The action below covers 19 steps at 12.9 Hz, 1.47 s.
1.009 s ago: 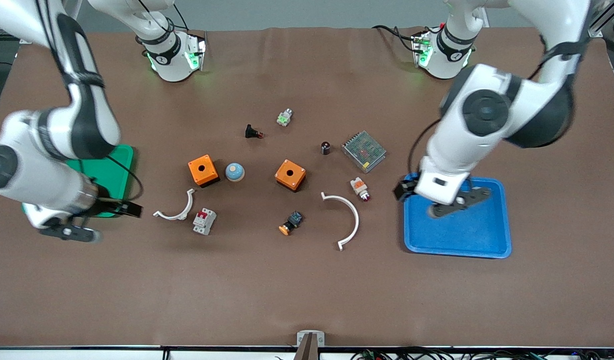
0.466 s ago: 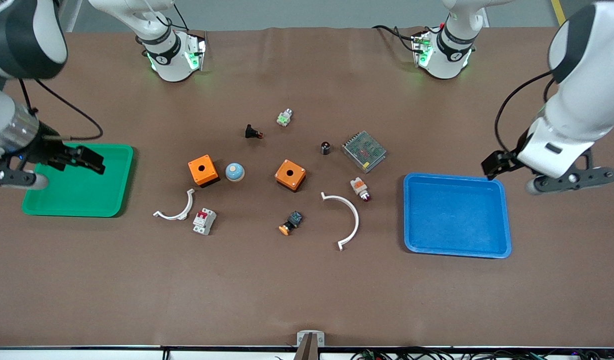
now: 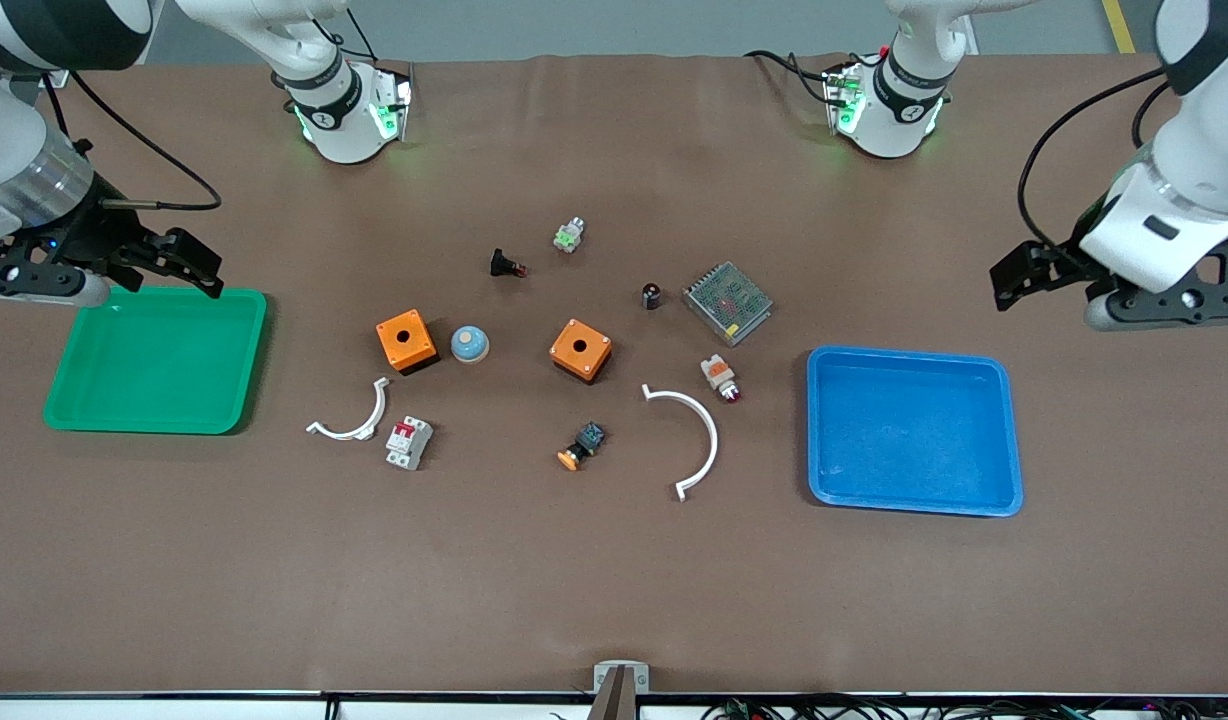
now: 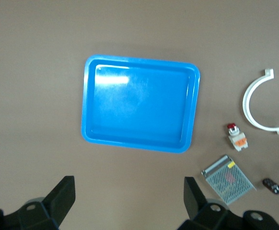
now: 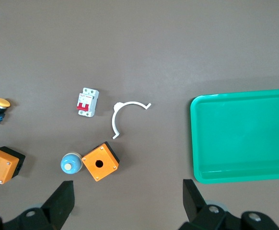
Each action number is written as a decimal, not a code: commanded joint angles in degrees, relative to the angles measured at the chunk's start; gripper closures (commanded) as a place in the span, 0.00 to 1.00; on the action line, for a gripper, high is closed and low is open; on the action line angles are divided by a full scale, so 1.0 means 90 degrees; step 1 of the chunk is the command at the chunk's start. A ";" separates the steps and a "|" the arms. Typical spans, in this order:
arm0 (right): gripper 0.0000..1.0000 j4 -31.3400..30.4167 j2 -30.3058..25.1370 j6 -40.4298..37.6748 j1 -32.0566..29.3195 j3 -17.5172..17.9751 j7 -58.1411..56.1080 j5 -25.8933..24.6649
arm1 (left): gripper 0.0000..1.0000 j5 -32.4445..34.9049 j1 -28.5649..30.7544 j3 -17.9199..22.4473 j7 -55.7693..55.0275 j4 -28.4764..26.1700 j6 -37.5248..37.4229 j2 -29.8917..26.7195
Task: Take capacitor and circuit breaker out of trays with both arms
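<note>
Green (image 3: 154, 360) and blue trays (image 3: 914, 432) sit empty, capacitor (image 3: 651, 295) and breaker (image 3: 409, 442) already on the tabletop, both hands (image 3: 169, 262) (image 3: 1049, 275) spread apart.

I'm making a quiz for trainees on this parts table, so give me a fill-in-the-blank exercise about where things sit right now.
1. The circuit breaker lies on the ____, not in a tray.
2. The capacitor stands beside the metal ____ power supply.
3. The blue tray holds ____.
4. Both the left claw and the right claw are ____.

Missing words: table; mesh-covered; nothing; open
</note>
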 commanded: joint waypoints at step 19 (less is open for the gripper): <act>0.00 0.0934 -0.0064 -0.0172 -0.0496 -0.0089 0.0097 -0.0006 | 0.00 -0.0192 -0.0372 0.0516 0.0298 -0.0332 -0.0492 -0.0763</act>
